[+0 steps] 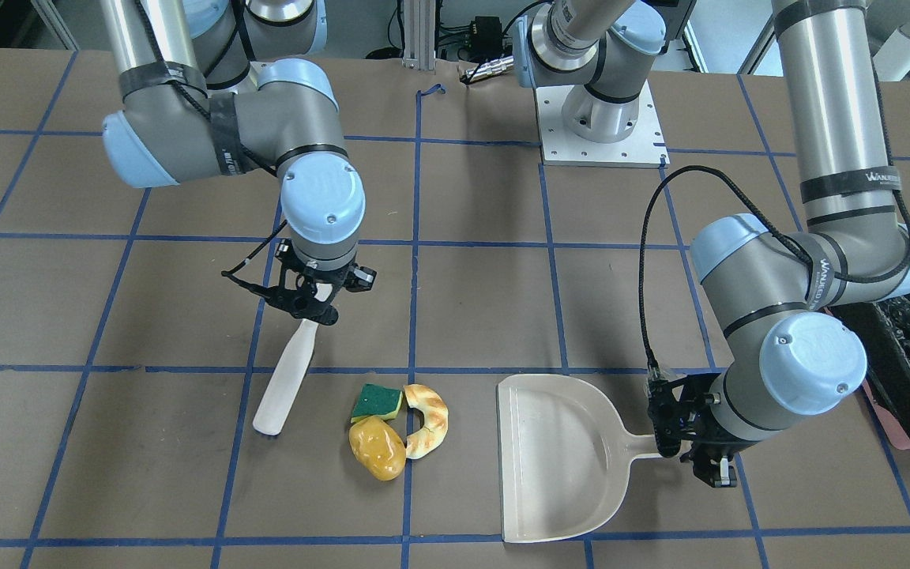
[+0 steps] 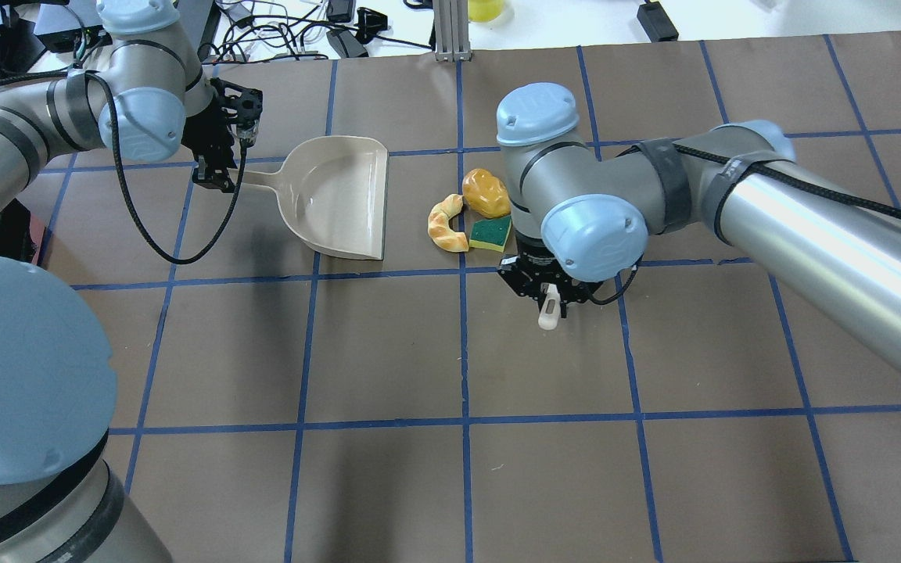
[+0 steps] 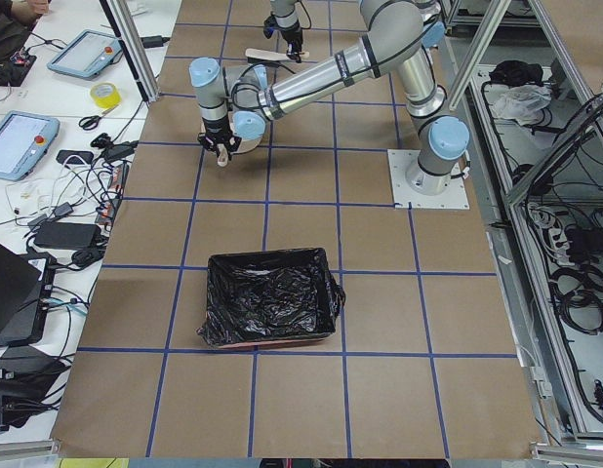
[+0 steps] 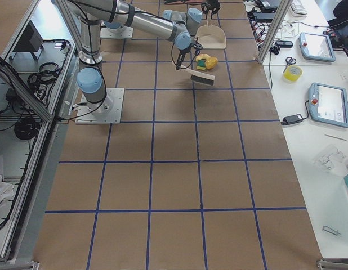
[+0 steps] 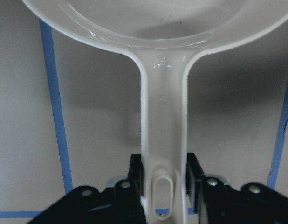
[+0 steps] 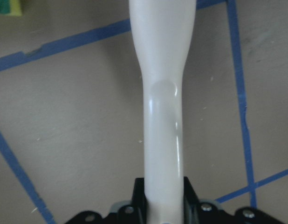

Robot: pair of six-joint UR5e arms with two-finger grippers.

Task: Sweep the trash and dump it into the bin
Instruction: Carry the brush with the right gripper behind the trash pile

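Observation:
The trash lies together on the table: a green-and-yellow sponge (image 1: 376,401), a glossy yellow lump (image 1: 377,449) and a croissant-like piece (image 1: 427,420). My left gripper (image 1: 672,431) is shut on the handle (image 5: 163,140) of a beige dustpan (image 1: 562,458), whose open mouth faces the trash across a small gap. My right gripper (image 1: 313,304) is shut on the handle (image 6: 162,93) of a white brush (image 1: 285,378), which stands on the far side of the trash from the dustpan. The bin (image 3: 270,297), lined with a black bag, sits beyond my left arm.
The brown table carries a grid of blue tape lines (image 2: 464,352). My right arm's gripper hangs over the spot beside the sponge. The left arm's white base plate (image 1: 599,126) sits at the table's back. Cables and tablets (image 4: 329,104) lie on a side bench.

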